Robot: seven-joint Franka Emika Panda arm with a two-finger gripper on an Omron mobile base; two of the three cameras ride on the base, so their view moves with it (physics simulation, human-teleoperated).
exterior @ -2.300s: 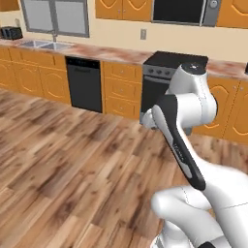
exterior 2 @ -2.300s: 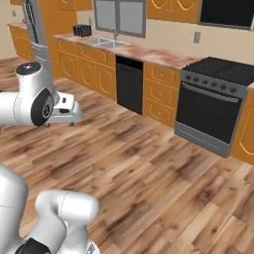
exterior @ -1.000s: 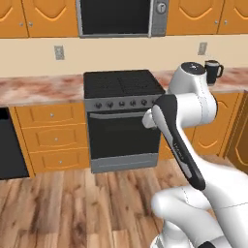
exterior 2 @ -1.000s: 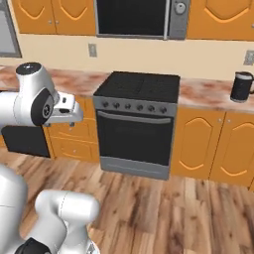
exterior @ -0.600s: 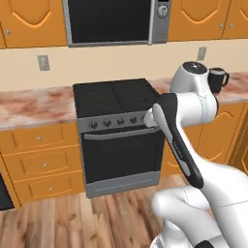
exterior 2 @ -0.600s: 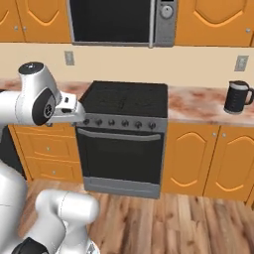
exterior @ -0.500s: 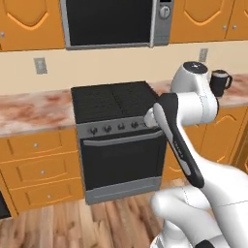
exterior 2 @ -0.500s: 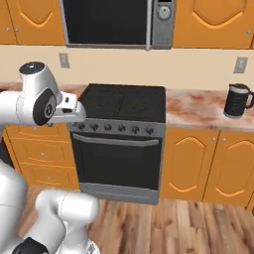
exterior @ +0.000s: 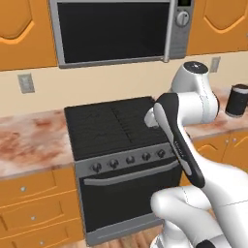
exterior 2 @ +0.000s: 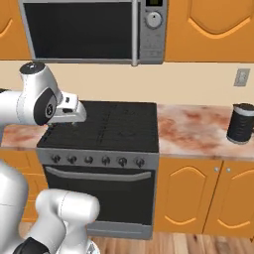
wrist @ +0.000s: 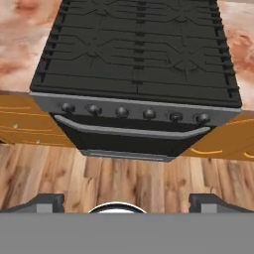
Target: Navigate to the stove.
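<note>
- The gripper (wrist: 127, 198) shows in the hand view as two dark finger tips (wrist: 43, 202) set wide apart at the bottom edge, with nothing between them; they hang over the wood floor (wrist: 124, 181) in front of the stove (wrist: 136, 59).
- Left base view: the stove (exterior: 116, 160) stands straight ahead, its black grated cooktop (exterior: 106, 127) level with the speckled counter (exterior: 29, 143) on either side. The white arm (exterior: 186, 126) folds up in front of the stove's right half. Above the stove hangs a steel-framed microwave (exterior: 114, 31) with a black glass door. To the right of the stove, on the counter, sits a dark kettle (exterior: 237, 100). A wall outlet (exterior: 25, 83) is up and to the left of the stove.
- Right base view: the stove (exterior 2: 101, 168) is left of centre, knobs (exterior 2: 96, 160) in a row above its bar handle (exterior 2: 96, 174). The arm (exterior 2: 37, 101) reaches over the cooktop's left edge. The microwave (exterior 2: 94, 30) is directly above. The kettle (exterior 2: 240, 124) stands well right of the stove, and orange cabinets (exterior 2: 198, 198) adjoin the stove's right side.
- Hand view: the stove's cooktop, knob row and handle lie across the upper half, seen from above.
</note>
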